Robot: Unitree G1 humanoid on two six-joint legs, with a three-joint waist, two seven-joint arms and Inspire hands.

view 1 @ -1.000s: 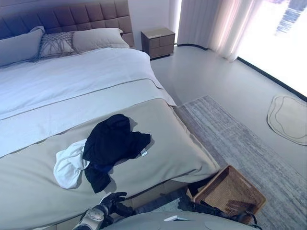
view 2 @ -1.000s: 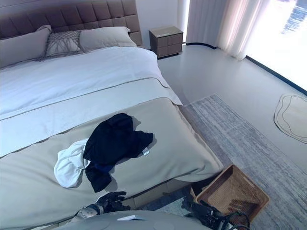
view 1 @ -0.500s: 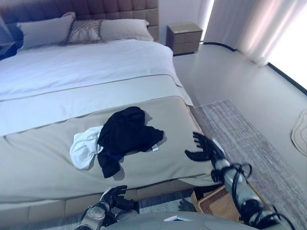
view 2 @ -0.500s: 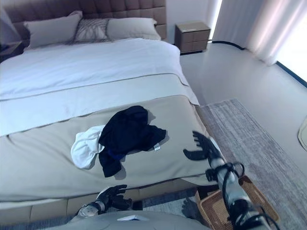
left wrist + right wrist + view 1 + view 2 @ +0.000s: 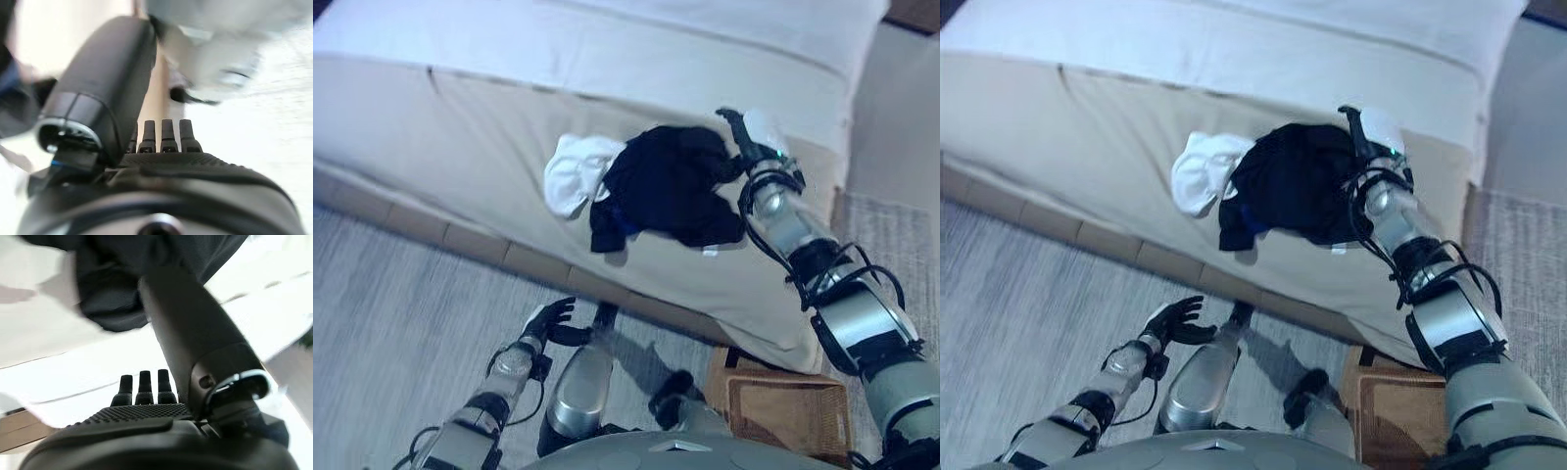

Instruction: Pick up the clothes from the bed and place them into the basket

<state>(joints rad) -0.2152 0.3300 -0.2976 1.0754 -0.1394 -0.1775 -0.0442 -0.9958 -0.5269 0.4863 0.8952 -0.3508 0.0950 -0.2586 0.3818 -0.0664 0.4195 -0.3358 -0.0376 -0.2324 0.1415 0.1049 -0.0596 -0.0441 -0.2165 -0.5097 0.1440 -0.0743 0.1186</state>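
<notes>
Clothes, a black garment (image 5: 671, 183) overlapping a white one (image 5: 576, 173) at frame centre, should be bunched together under the right hand (image 5: 744, 132), whose fingers are seen extended, not yet clenched.

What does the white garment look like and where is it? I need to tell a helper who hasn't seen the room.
On the bed, near its foot edge, two garments lie bunched together. The white garment is the smaller crumpled one, touching the black garment on the side away from the right hand.
</notes>
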